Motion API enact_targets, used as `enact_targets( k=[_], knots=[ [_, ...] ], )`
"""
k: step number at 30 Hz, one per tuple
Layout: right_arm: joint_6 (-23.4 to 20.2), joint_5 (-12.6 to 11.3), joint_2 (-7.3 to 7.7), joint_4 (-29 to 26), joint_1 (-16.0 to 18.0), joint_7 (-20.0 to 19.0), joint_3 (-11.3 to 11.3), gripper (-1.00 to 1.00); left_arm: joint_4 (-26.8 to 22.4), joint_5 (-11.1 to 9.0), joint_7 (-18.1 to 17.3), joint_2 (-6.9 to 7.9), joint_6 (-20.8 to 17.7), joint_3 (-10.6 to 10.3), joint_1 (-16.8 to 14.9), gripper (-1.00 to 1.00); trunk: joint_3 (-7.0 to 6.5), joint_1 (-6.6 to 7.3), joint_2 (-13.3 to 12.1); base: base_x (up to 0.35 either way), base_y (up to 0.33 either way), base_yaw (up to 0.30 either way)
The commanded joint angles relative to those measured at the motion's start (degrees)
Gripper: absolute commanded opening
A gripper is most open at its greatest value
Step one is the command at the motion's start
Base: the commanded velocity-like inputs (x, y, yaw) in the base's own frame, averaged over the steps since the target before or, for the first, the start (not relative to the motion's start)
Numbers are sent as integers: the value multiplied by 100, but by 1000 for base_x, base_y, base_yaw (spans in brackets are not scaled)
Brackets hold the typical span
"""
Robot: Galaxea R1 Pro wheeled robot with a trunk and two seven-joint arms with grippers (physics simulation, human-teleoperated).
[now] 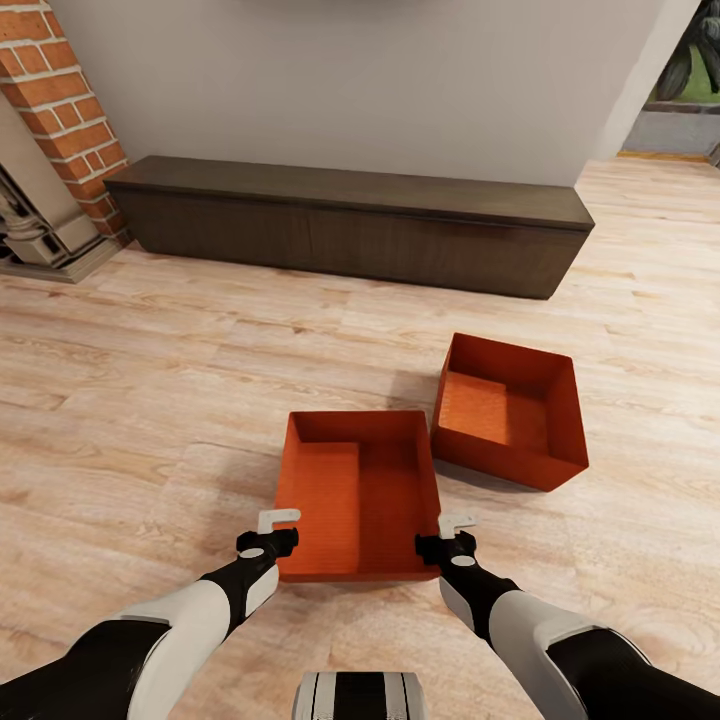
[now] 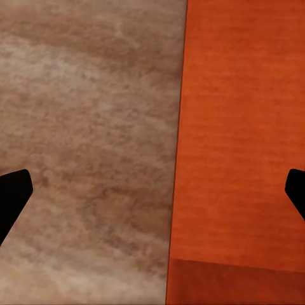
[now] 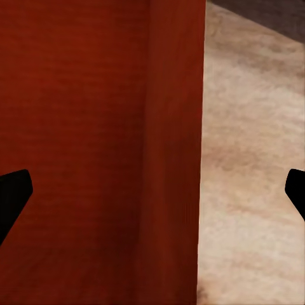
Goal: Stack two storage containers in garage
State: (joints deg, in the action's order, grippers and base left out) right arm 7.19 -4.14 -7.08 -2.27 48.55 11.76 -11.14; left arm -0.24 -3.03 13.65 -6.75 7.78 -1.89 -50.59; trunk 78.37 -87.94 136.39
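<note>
Two orange-red open-top storage containers sit on the pale wood floor of the living room. The near container (image 1: 358, 495) lies straight ahead of me; the other container (image 1: 510, 410) rests just beyond it to the right, slightly turned. My left gripper (image 1: 273, 540) hovers over the near container's left wall, close to its front corner. It is open, with the container wall (image 2: 241, 127) between its dark fingertips (image 2: 13, 197). My right gripper (image 1: 448, 545) is over the right wall, also open, straddling the container's wall (image 3: 175, 127) between its fingertips (image 3: 13, 197).
A long low dark-brown cabinet (image 1: 350, 225) runs along the white wall behind the containers. A red-brick fireplace (image 1: 65, 110) stands at the back left. An opening (image 1: 680, 110) shows at the back right. Wood floor (image 1: 150, 380) spreads out to the left.
</note>
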Motion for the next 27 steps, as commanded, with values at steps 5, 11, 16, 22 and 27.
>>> enact_targets(
  k=[5,11,16,22,27],
  knots=[
    [19,-43,-5,7,4,19,-46,100,6,-31,15,-2,21,-22,-3,100,4,1,3,0,0,0],
    [25,-36,-12,14,5,19,-46,100,6,-31,15,-2,21,-22,-3,100,4,1,3,0,0,0],
    [28,-35,-13,16,5,19,-46,100,6,-31,15,-2,21,-22,-3,100,4,1,3,0,0,0],
    [21,-35,-13,16,3,19,-46,100,1,-12,5,-1,26,-22,-3,100,4,1,3,0,0,0],
    [20,-34,-13,16,5,19,-46,100,-6,44,-17,-2,31,-27,-3,100,4,1,3,0,0,0]
  ],
)
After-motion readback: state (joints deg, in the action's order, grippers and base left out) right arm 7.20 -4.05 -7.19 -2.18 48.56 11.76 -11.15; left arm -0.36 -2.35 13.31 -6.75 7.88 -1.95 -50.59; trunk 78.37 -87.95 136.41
